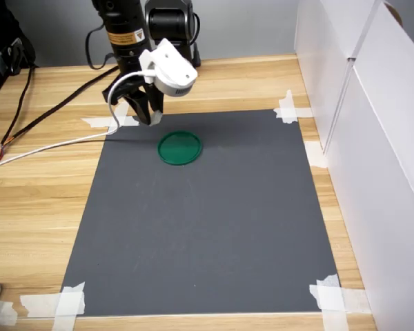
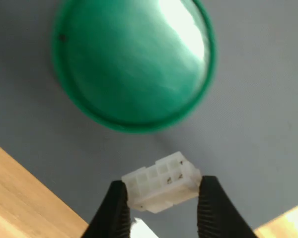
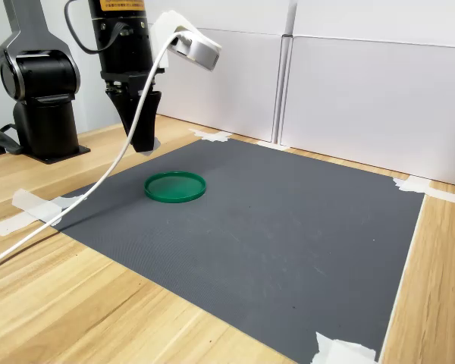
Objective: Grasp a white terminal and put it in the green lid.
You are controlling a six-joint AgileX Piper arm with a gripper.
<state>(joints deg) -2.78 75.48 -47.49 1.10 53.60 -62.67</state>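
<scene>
The green lid point(image 1: 179, 147) point(image 3: 175, 186) lies flat and empty on the dark grey mat point(image 1: 207, 221), toward its far side. My gripper point(image 1: 152, 118) point(image 3: 145, 144) hangs a little above the mat, just beyond the lid and on the first exterior view's left of it. In the wrist view the gripper point(image 2: 162, 184) is shut on the white terminal point(image 2: 161, 182), a small ridged translucent block pinched between the two black fingers point(image 2: 116, 208). The lid point(image 2: 134, 59) fills that picture ahead of the terminal. The terminal shows as a small white piece at the fingertips in the first exterior view and is hard to make out in the second.
White panels point(image 1: 372, 124) wall off the first exterior view's right side of the table. Tape patches point(image 1: 290, 110) hold the mat's corners. A white cable point(image 1: 48, 146) and black cables point(image 1: 41, 114) run over the wood on the first exterior view's left. The arm's base point(image 3: 42, 91) stands behind the mat.
</scene>
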